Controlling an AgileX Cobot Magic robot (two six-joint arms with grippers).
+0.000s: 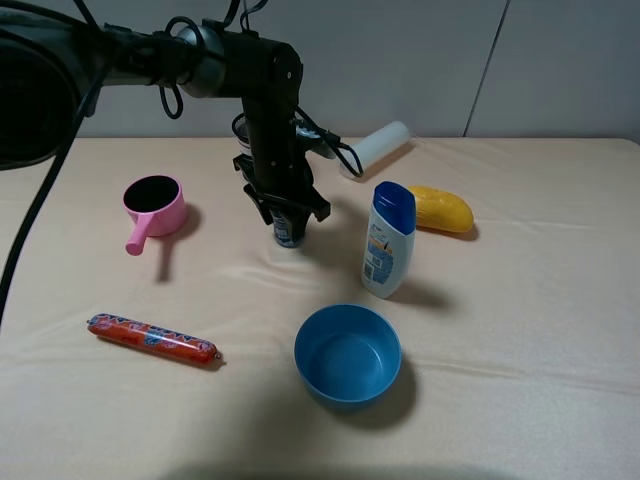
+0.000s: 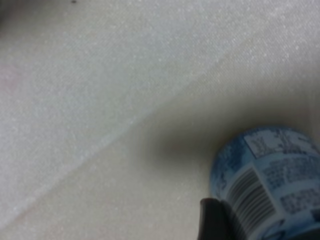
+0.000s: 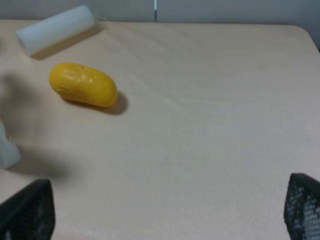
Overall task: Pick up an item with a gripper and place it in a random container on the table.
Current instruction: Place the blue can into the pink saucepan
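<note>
The small dark jar with a blue label [image 1: 288, 236] is held just off the beige table [image 1: 520, 330], just left of the centre. My left gripper [image 1: 288, 214] reaches straight down over it, with the black fingers closed around its upper part. In the left wrist view the jar [image 2: 270, 185] is close up and one black finger [image 2: 214, 220] presses against its side. The pink saucepan [image 1: 155, 205] sits apart at the left, handle pointing toward the front. My right gripper [image 3: 165, 207] is open and empty above bare cloth; it is out of the high view.
A white-and-blue shampoo bottle [image 1: 388, 240] stands right of the jar. A blue bowl [image 1: 348, 355] is in front. A red sausage [image 1: 152, 338] lies front left. A yellow oval object [image 1: 440, 208] and a white cylinder [image 1: 378, 147] lie at the back.
</note>
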